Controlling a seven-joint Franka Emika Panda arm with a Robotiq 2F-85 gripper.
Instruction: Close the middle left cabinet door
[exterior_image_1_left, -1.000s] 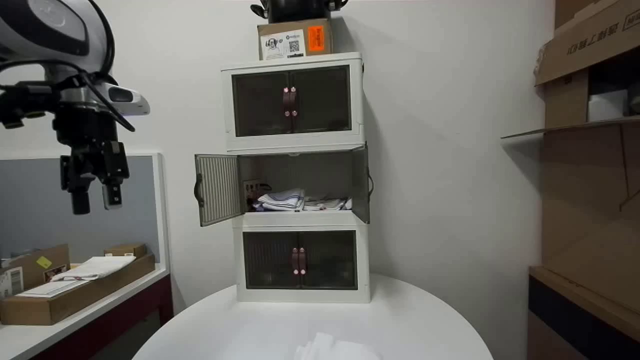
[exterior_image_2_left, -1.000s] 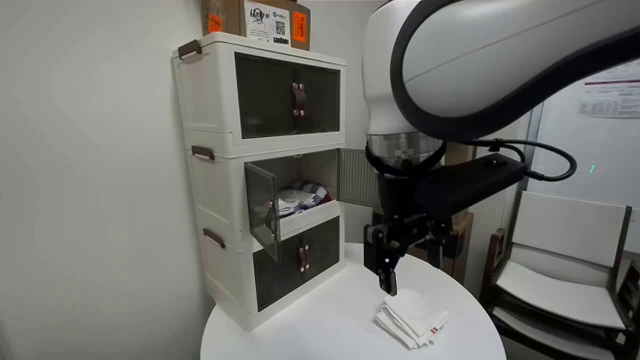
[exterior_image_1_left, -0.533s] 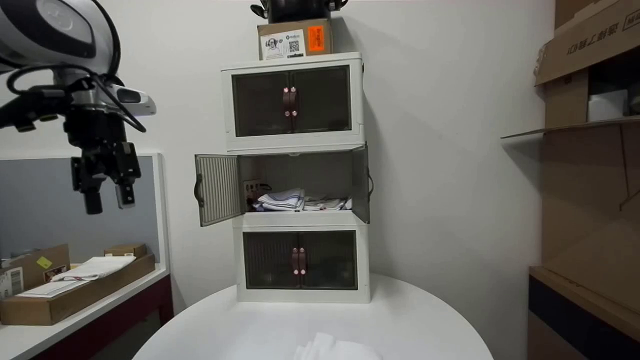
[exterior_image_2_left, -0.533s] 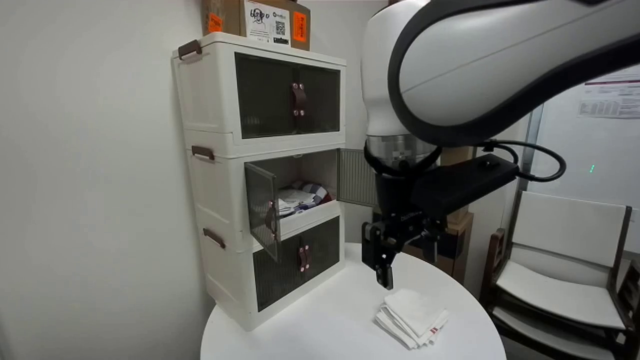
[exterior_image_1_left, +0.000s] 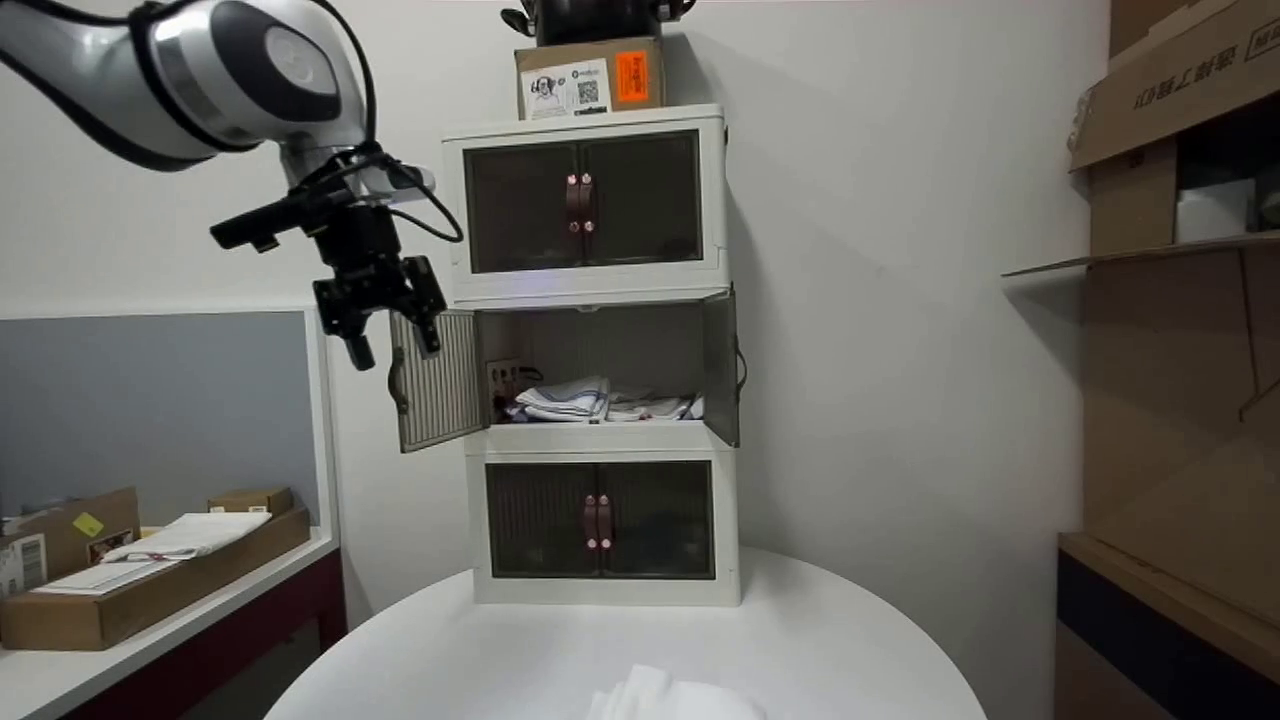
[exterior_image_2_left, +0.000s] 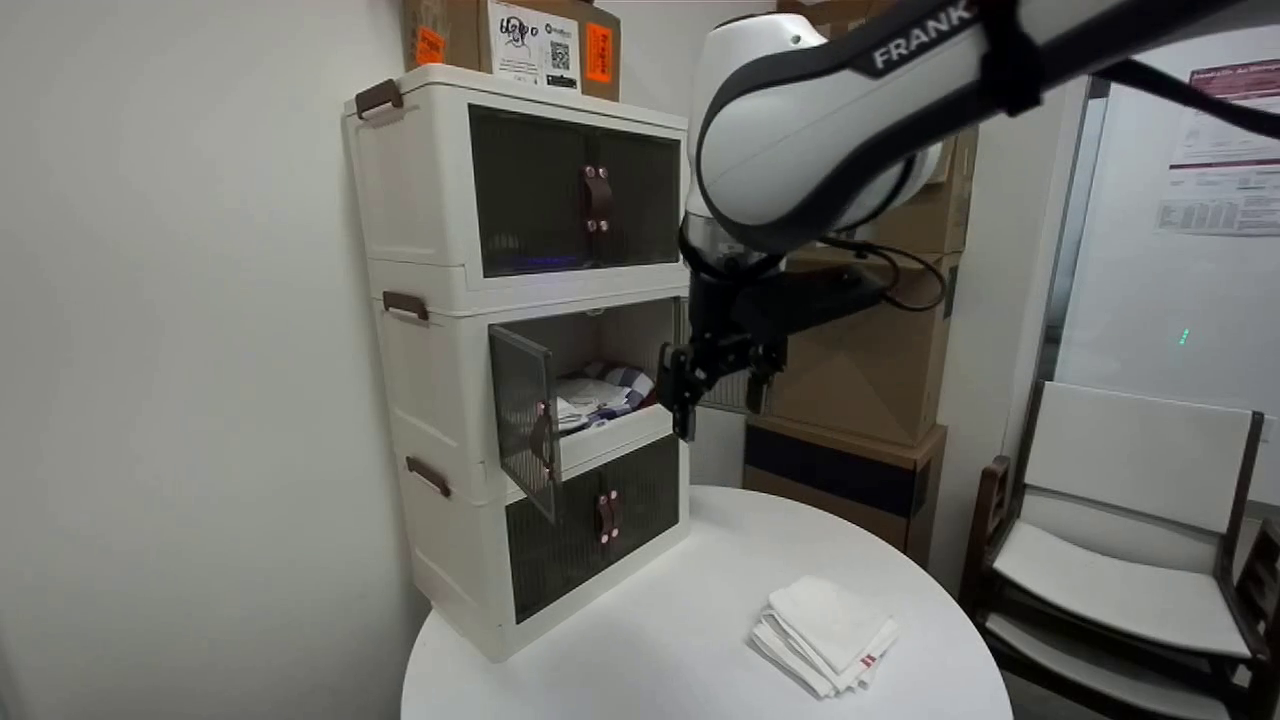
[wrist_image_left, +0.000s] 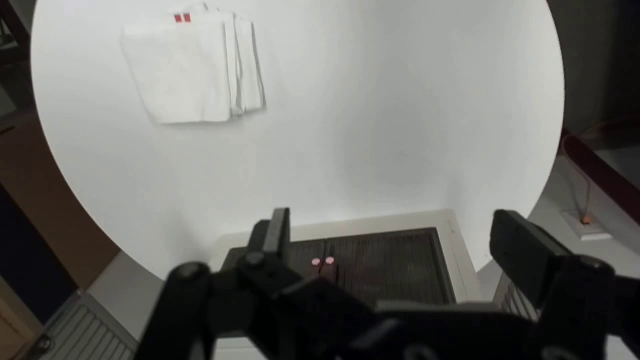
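The middle left cabinet door (exterior_image_1_left: 455, 390) is a grey ribbed see-through panel with a dark handle (exterior_image_1_left: 398, 382). It stands swung wide open to the left of the white cabinet (exterior_image_1_left: 600, 440). My gripper (exterior_image_1_left: 395, 345) is open and empty, in front of this door's upper part in that exterior view. In an exterior view the gripper (exterior_image_2_left: 720, 410) partly hides the door (exterior_image_2_left: 727, 393). In the wrist view the fingers (wrist_image_left: 395, 220) are wide apart, and a strip of the door (wrist_image_left: 517, 300) shows by the right finger. I cannot tell whether the gripper touches it.
The middle right door (exterior_image_2_left: 525, 420) also stands open. Folded cloths (exterior_image_1_left: 565, 400) lie in the middle compartment. The top doors (exterior_image_1_left: 583, 205) and bottom doors (exterior_image_1_left: 600, 520) are shut. A white cloth stack (exterior_image_2_left: 825, 635) lies on the round table (exterior_image_2_left: 640, 660). Boxes (exterior_image_1_left: 170, 580) stand on a side counter.
My gripper has moved up and right in an exterior view, and up and left in an exterior view, closer to the cabinet and tilted slightly. Both middle doors have not moved.
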